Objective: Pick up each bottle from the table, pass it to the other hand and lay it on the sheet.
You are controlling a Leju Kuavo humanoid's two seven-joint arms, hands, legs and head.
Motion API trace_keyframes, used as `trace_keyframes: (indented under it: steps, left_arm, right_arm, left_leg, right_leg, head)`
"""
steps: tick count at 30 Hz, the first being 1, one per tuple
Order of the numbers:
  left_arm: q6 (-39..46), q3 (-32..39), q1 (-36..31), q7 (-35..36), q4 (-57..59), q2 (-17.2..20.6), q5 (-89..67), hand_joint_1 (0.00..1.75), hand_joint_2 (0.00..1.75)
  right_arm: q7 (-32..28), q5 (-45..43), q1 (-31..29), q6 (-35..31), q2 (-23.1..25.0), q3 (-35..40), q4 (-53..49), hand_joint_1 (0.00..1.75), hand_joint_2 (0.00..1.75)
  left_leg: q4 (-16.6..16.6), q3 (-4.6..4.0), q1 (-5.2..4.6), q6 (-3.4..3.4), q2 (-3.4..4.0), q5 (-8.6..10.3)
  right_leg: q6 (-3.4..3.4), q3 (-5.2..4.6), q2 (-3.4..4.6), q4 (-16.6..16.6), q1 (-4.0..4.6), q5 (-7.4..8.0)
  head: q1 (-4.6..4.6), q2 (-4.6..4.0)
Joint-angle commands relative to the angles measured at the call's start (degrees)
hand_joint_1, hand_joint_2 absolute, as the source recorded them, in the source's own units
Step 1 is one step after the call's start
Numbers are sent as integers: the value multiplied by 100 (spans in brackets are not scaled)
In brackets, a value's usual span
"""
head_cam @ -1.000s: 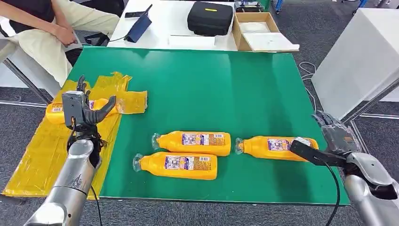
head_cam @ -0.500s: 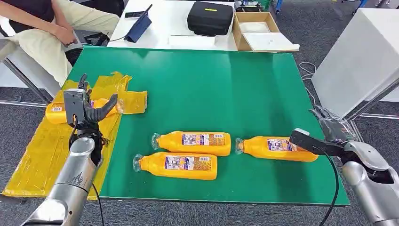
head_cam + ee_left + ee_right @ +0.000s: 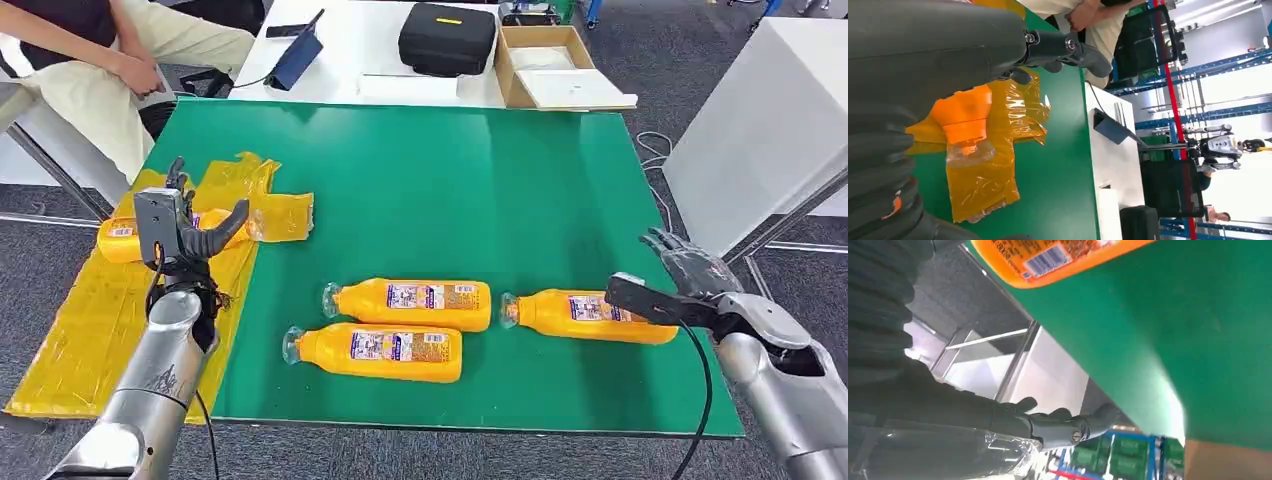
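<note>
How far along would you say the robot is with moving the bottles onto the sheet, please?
One orange plastic bottle already lies on the crinkled yellow plastic sheet, behind the open left robot hand. Nothing is held: the open right robot hand hovers at the base of the rightmost bottle. That one and two more bottles on the green table remain.

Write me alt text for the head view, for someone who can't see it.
Three orange bottles lie on a green table, with the robot's open right hand at the rightmost bottle. Its open left hand hovers over a fourth bottle on a yellow sheet. A seated person is at the far left.
</note>
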Motion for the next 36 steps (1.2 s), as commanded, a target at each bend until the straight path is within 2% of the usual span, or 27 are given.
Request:
trace_keyframes:
  steps: [1,3,4,5,11,13,15,16,17,20,21,22,23,30,35,36]
  left_arm:
    - [5,-30,-378,-10,748,42,119,0,175]
    - [1,-27,-397,11,833,51,125,0,175]
    - [8,-11,-417,-4,896,50,136,0,175]
    - [10,-2,-420,-13,925,49,145,0,175]
    - [8,34,-468,-42,1076,68,238,0,175]
    - [-10,37,-470,-46,1124,57,258,0,175]
    - [-6,49,-488,-43,1178,49,277,0,175]
    - [-18,44,-521,-69,1250,51,298,0,175]
    - [-17,41,-544,-75,1289,51,311,0,175]
    - [-16,40,-554,-75,1287,47,311,0,175]
    - [-19,48,-566,-66,1320,49,324,0,175]
    - [-18,52,-565,-66,1330,47,328,0,175]
    - [-21,60,-586,-72,1377,38,341,0,175]
    - [23,36,-592,-101,1433,-11,318,0,175]
    - [20,35,-594,-100,1432,-8,317,0,175]
    - [23,27,-596,-95,1433,-6,304,0,175]
  right_arm:
    - [-112,-499,-470,503,-240,802,168,0,175]
    - [-83,-599,-551,561,-282,982,231,0,175]
    - [-79,-640,-582,586,-320,1105,257,0,175]
    - [-88,-666,-603,605,-356,1187,266,0,175]
    - [-58,-784,-851,874,-640,1765,278,0,175]
    - [-92,-820,-841,919,-633,1865,338,0,175]
    - [-90,-818,-824,894,-624,1908,357,0,175]
    - [-76,-840,-856,940,-620,2020,407,0,175]
    - [-70,-856,-870,936,-626,2086,421,0,175]
    - [-71,-855,-859,931,-617,2092,420,0,175]
    - [-49,-852,-849,900,-588,2107,447,0,175]
    - [-36,-850,-848,888,-562,2117,472,0,175]
    - [-37,-839,-872,833,-490,2148,597,0,175]
    - [11,-745,-771,549,-84,2278,1143,0,175]
    - [10,-744,-798,538,-78,2268,1177,0,175]
    - [-2,-729,-807,488,-36,2256,1241,0,175]
  left_leg:
    - [-1,42,5,-30,6,-16]
    - [-1,23,4,-20,5,-9]
    - [0,45,5,-30,12,-18]
    - [-1,27,3,-21,10,-10]
    - [1,52,5,-36,13,-21]
    - [0,28,3,-21,10,-11]
    - [-2,49,7,-33,16,-18]
    - [-3,24,4,-19,8,-8]
    - [-4,46,6,-29,12,-16]
    - [-2,32,5,-23,9,-11]
    - [-1,21,4,-17,7,-7]
    - [-6,69,9,-43,17,-25]
    - [-2,26,6,-20,9,-10]
    - [-8,45,10,-28,14,-13]
    - [-3,26,8,-20,9,-8]
    - [-5,47,10,-30,12,-16]
  right_leg:
    - [-23,41,-1,-4,6,-13]
    - [-15,23,1,-4,4,-7]
    - [-24,44,5,-4,6,-14]
    - [-16,27,6,-4,4,-6]
    - [-28,51,6,-1,6,-16]
    - [-16,28,6,-2,4,-6]
    - [-25,49,10,-8,9,-11]
    - [-14,26,5,-7,6,-3]
    - [-22,48,7,-9,8,-10]
    - [-17,34,5,-6,6,-7]
    - [-13,23,4,-5,5,-4]
    - [-33,70,9,-12,11,-17]
    - [-15,28,5,-6,7,-5]
    - [-21,47,9,-16,12,-5]
    - [-15,27,6,-9,9,-3]
    - [-23,49,6,-12,11,-9]
  head:
    - [0,0]
    - [0,0]
    - [0,0]
    - [0,0]
    - [0,0]
    - [0,0]
    - [0,0]
    - [0,0]
    - [0,0]
    - [-2,0]
    - [2,0]
    - [-2,0]
    - [0,0]
    - [0,0]
    - [0,0]
    - [0,0]
